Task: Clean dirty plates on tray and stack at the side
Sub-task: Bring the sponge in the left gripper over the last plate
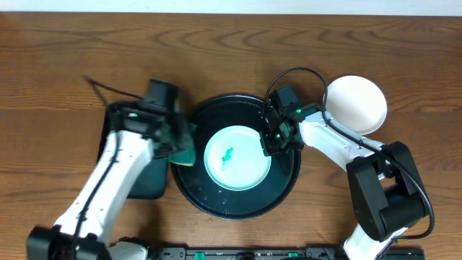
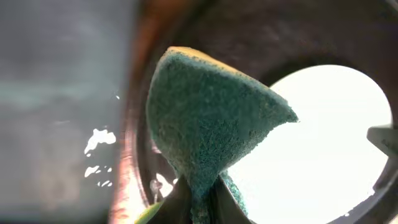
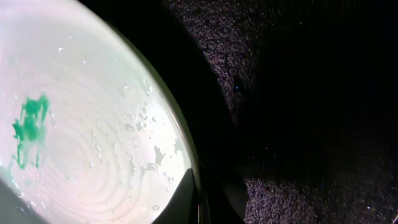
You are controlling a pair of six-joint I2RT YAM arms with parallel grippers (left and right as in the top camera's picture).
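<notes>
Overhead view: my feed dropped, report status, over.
Left gripper shut on sponge, at tray rim. Right gripper at mint plate edge, grip unclear. Green smear uncleaned. White plate already aside.

plate (image 1: 238, 170) centre open, sponge (image 1: 185, 153) left, right pincer (image 1: 268, 146) on rim

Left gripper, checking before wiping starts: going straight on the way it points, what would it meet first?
The sponge in the left gripper would likely touch the tray just short of the smeared plate; depth unclear.
</notes>
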